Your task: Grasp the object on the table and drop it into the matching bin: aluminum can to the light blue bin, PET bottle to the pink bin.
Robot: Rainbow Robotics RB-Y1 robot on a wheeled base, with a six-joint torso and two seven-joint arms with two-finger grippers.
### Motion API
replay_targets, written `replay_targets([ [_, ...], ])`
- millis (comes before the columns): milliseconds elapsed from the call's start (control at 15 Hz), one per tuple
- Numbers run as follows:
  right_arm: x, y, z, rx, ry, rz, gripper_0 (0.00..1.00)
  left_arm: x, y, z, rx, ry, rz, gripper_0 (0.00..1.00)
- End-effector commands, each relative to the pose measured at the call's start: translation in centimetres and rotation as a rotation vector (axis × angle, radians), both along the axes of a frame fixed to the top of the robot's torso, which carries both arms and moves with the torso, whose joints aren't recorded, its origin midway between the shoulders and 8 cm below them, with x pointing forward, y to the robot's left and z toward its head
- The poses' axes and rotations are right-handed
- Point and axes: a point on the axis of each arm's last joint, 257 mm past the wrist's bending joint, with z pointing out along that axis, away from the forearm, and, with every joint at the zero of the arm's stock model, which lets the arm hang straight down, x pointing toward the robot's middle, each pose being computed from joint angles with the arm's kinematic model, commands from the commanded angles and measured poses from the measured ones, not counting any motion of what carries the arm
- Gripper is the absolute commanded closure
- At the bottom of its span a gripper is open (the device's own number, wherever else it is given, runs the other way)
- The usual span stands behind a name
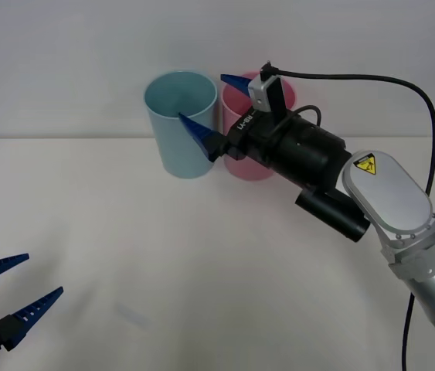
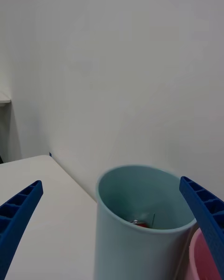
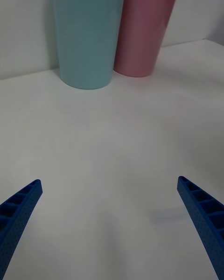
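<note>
The table (image 1: 163,255) spreads wide and white under both arms, with a plain pale wall behind it. At its far side stand the two tall bins, the light blue bin (image 1: 180,124) on the robot's left and the pink bin (image 1: 249,166) touching it or just beside it on the right, both upright with their round rims open to the top.

The right arm reaches across from the near right, its dark forearm and black cable passing in front of the pink bin and hiding much of that bin's wall. The right gripper (image 1: 211,108) hangs at rim height by the light blue bin, its blue ribbed fingers spread wide apart and holding nothing; one fingertip lies across the bin's near wall, the other points over the pink bin's rim.

The left gripper (image 1: 18,290) sits low at the near left corner, well apart from the bins, its jaws also wide apart and empty.

The aluminum can (image 2: 139,223) lies down inside the light blue bin, a small patch of red at the bottom.
</note>
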Motion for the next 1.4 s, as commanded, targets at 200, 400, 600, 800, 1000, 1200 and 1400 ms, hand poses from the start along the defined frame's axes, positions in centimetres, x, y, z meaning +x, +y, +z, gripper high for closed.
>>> replay_targets([
  [200, -4.4, -4.0, -2.8, -0.052, 0.030, 0.059, 0.00, 0.0, 0.0, 0.0, 0.000, 0.000, 0.000, 0.00],
  [400, -6.1, -6.4, -4.6, -0.113, 0.027, 0.093, 0.00, 0.0, 0.0, 0.0, 0.000, 0.000, 0.000, 0.00],
  [600, -6.8, -9.2, -6.8, -0.175, -0.018, 0.054, 0.00, 0.0, 0.0, 0.0, 0.000, 0.000, 0.000, 0.00],
  [800, -7.6, -13.0, -9.6, -0.250, -0.038, -0.001, 0.00, 0.0, 0.0, 0.0, 0.000, 0.000, 0.000, 0.00],
  [1000, -8.9, -15.9, -11.6, -0.275, -0.005, -0.025, 0.00, 0.0, 0.0, 0.0, 0.000, 0.000, 0.000, 0.00],
  [1200, -10.7, -18.9, -12.9, -0.261, 0.044, -0.037, 0.00, 0.0, 0.0, 0.0, 0.000, 0.000, 0.000, 0.00],
  [1400, -12.2, -21.0, -13.2, -0.235, 0.074, -0.044, 0.00, 0.0, 0.0, 0.0, 0.000, 0.000, 0.000, 0.00],
])
